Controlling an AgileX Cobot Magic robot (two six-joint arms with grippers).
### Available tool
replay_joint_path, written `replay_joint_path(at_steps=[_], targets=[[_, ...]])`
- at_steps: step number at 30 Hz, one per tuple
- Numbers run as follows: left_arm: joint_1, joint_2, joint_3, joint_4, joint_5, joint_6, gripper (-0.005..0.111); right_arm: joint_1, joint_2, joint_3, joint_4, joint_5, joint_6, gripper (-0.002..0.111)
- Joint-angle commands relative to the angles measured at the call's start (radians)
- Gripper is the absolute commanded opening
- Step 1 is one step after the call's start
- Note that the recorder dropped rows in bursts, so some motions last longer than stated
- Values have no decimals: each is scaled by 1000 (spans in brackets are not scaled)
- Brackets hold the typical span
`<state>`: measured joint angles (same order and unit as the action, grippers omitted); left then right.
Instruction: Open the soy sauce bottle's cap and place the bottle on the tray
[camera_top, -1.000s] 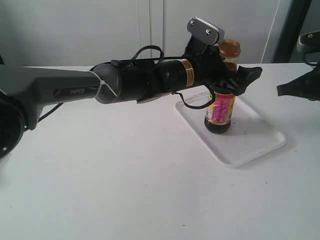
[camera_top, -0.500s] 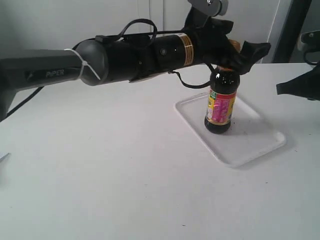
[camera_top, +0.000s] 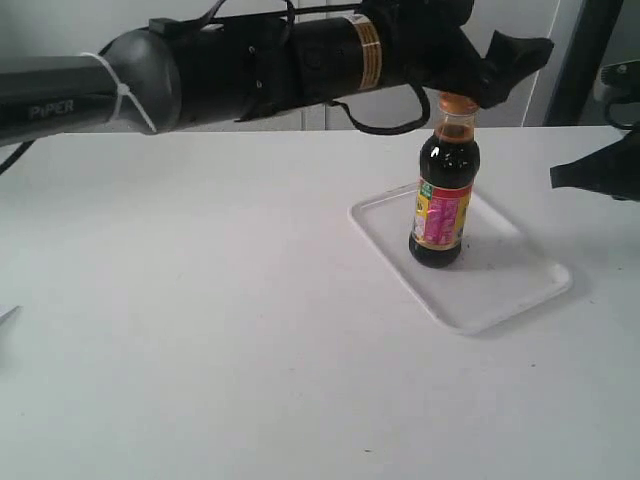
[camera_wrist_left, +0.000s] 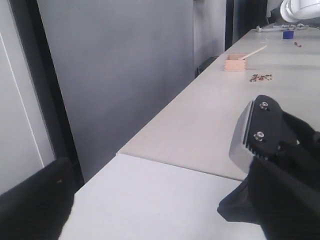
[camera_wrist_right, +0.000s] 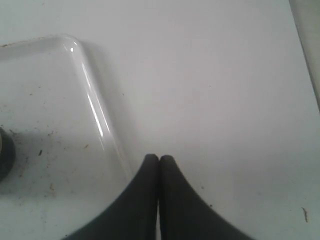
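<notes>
The soy sauce bottle (camera_top: 442, 205) stands upright on the white tray (camera_top: 510, 290), dark liquid up to its neck. Only the orange lower edge of its cap (camera_top: 458, 103) shows; the rest is hidden behind my left gripper (camera_top: 490, 70), so I cannot tell whether the cap is open. That gripper hovers just above the bottle's top, open and empty. The left wrist view shows table, wall and a far counter between its wide-apart fingers (camera_wrist_left: 35, 200). My right gripper (camera_top: 556, 180) is shut to the right of the tray, its tips (camera_wrist_right: 159, 160) just off the tray's rim (camera_wrist_right: 95, 105).
The bottle's base shows at the picture's edge (camera_wrist_right: 4, 152) inside the speckled tray. A black arm part with a grey housing (camera_wrist_left: 255, 132) sits in the left wrist view. A small wooden box (camera_wrist_left: 235, 62) lies on a far counter.
My left gripper has risen from the bottle's shoulder to above its cap. The bottle stays upright on the tray. The right gripper has not moved.
</notes>
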<state>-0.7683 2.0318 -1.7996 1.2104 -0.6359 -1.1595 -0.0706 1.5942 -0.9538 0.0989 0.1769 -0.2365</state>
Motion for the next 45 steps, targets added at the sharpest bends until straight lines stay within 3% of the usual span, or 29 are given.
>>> replay_joint_path(at_steps=[1, 2, 5, 6, 11, 15, 36, 45], targets=[[1, -74, -5, 153, 10, -139, 58, 0, 3, -2, 5, -18, 5, 0], [1, -84, -5, 177, 10, -157, 49, 0, 3, -2, 5, -16, 5, 0], [22, -137, -5, 311, 3, -304, 2, 0, 3, -2, 5, -13, 5, 0], [34, -147, -5, 378, 3, -366, 0, 0, 3, -2, 5, -13, 5, 0], [89, -183, -4, 534, 31, -620, 0, 0, 3, -2, 5, 2, 5, 0], [129, -215, 1, 534, 35, -643, 0, 0, 3, -2, 5, 3, 5, 0], [350, -441, 182, 534, 66, -552, 0, 0, 3, -2, 1, -1, -26, 0], [458, -496, 186, 534, 62, -301, 0, 0, 3, -2, -6, 3, -28, 0]])
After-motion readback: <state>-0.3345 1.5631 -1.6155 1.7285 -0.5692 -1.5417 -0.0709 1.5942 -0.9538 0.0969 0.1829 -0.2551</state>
